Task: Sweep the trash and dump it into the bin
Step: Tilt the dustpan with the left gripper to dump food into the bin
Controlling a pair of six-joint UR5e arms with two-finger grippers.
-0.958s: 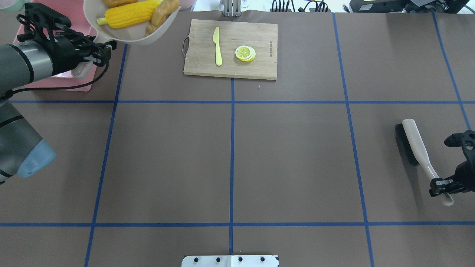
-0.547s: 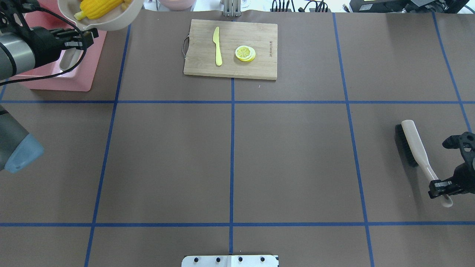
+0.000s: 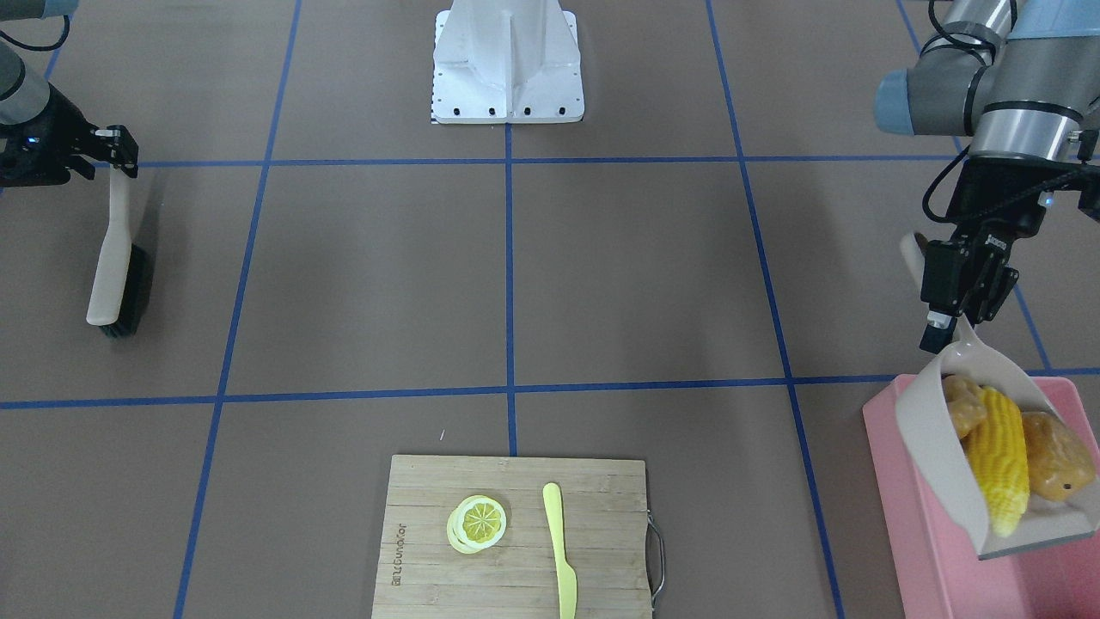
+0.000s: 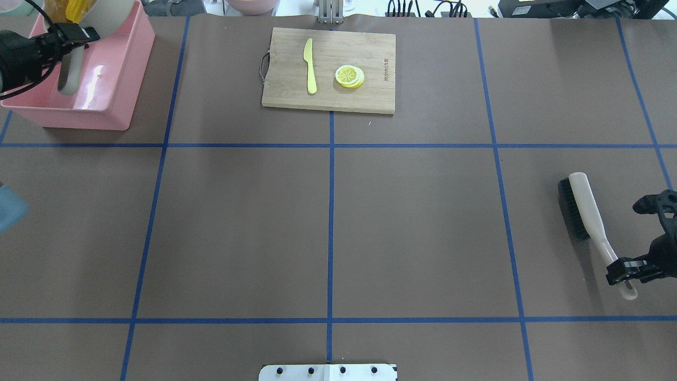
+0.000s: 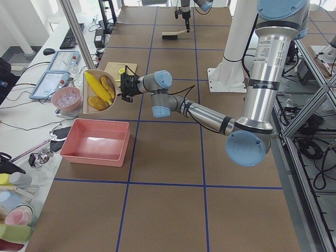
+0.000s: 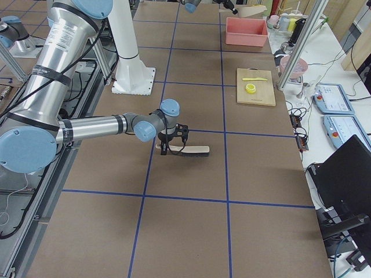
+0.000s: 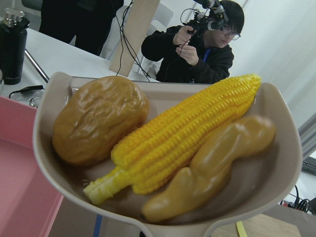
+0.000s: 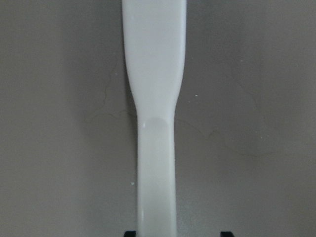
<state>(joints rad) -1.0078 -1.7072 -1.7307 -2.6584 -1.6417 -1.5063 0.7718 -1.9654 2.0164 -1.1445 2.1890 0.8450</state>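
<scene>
Left gripper (image 3: 944, 331) clasped a beige plastic dustpan (image 3: 932, 438) of toy-food trash (image 3: 997, 468) above the large pink plastic tub (image 3: 911, 516); right gripper (image 4: 624, 270) open around a cream-handled brush (image 4: 582, 206).

Silver arms (image 5: 265, 79), pale-blue joint caps (image 5: 245, 148), black grippers (image 3: 945, 331).

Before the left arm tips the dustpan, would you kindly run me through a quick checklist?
1. Left gripper shut on the dustpan handle: ok.
2. Corn, ginger and brown lump all lie in the dustpan: ok.
3. Dustpan above the pink bin: ok, by the front and overhead views.
4. Open lip aimed inside the bin, not past its far wall: cannot tell.
5. Right gripper and brush well away from the bin: ok.
6. Person beyond the dustpan at a safe distance: cannot tell.
</scene>
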